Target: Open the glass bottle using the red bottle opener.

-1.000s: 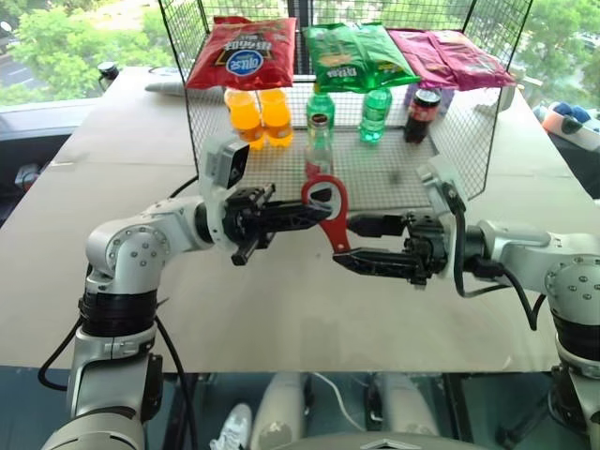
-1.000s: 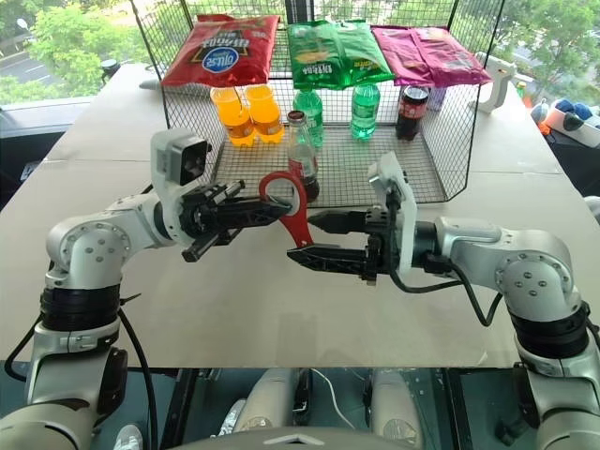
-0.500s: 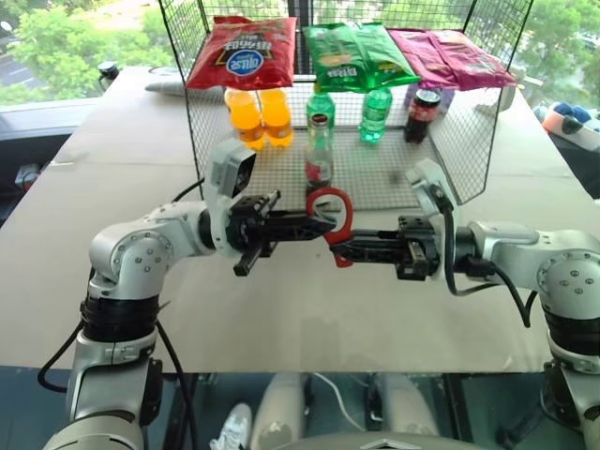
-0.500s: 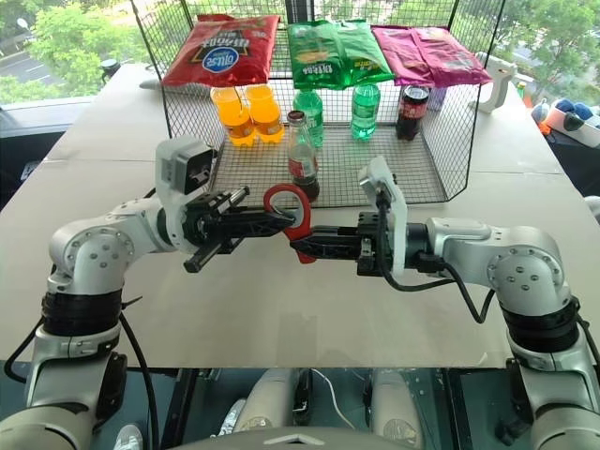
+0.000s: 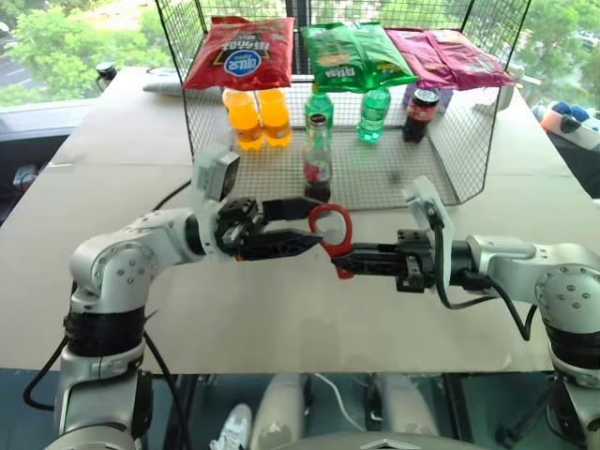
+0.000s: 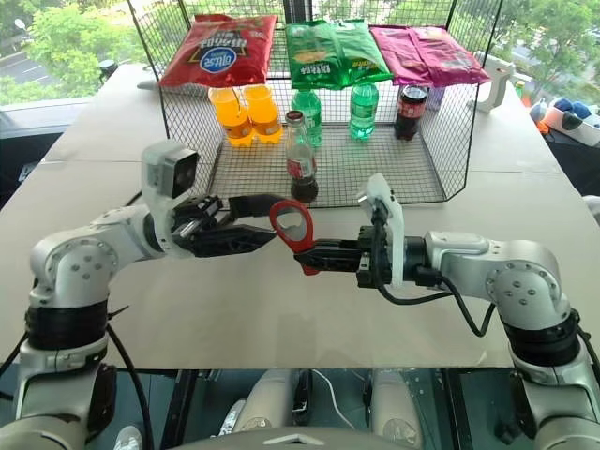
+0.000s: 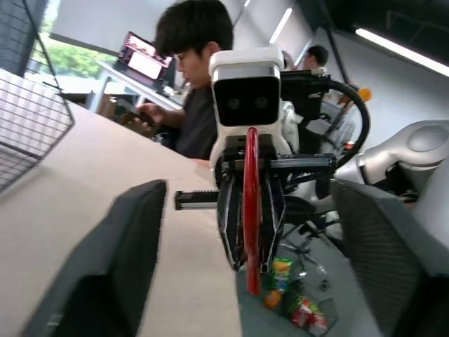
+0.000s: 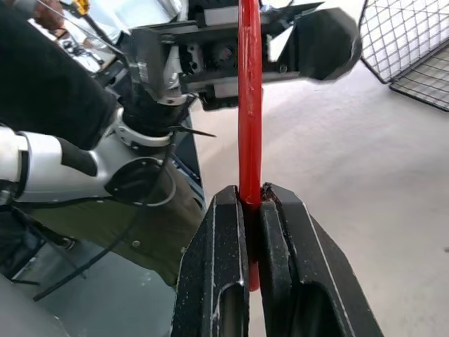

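Observation:
The red bottle opener (image 5: 331,228) hangs above the table's front half, ring head up. My right gripper (image 5: 345,266) is shut on its handle, and the right wrist view shows the handle (image 8: 249,105) pinched between both fingers. My left gripper (image 5: 317,225) stands open beside the ring, one finger toward the basket and one toward me, not touching it. From the left wrist the opener (image 7: 252,210) is edge-on between my spread fingers (image 7: 105,281). The glass bottle (image 5: 317,155) stands upright, capped, on the wire basket's floor just behind the opener.
The wire basket (image 5: 394,178) also holds orange bottles (image 5: 261,117), green bottles (image 5: 375,112) and a dark soda bottle (image 5: 421,114). Snack bags (image 5: 242,52) lie across its top. The tan table (image 5: 281,319) spreads below both arms. A person (image 7: 193,105) sits behind.
My right gripper shut on the opener's handle, then my left gripper opened and let go of the ring. The opener sank slightly with both hands.

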